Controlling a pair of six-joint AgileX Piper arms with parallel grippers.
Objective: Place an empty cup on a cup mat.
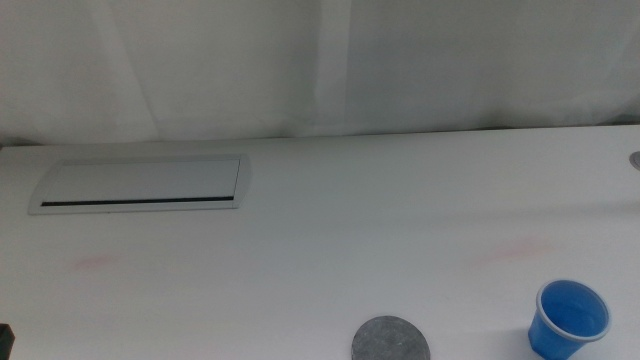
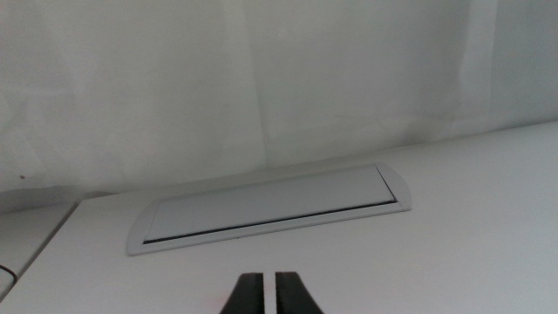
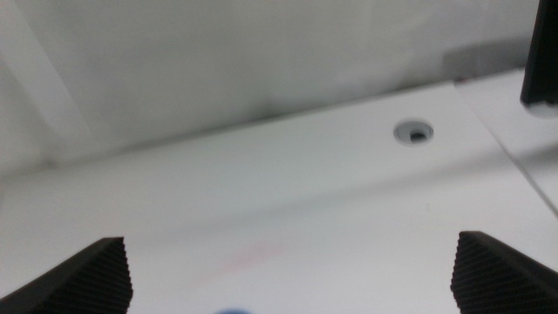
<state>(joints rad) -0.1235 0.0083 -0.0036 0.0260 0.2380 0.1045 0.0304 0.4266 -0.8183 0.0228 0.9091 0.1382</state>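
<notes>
Nearby, little crowds the table (image 1: 350, 230): a white panel (image 1: 142, 184) with a dark slot lies far left, well apart from the task things. Upright at the near right stands the cup (image 1: 568, 319), with the mat (image 1: 391, 341) to its left, apart and bare. Its tip just inside the middle view, the left gripper (image 2: 270, 295) faces the panel, jaws clenched with a thin gap. Spread wide, the right gripper (image 3: 296, 270) hangs over what may be the cup's rim, a blue sliver. No writing shows.
</notes>
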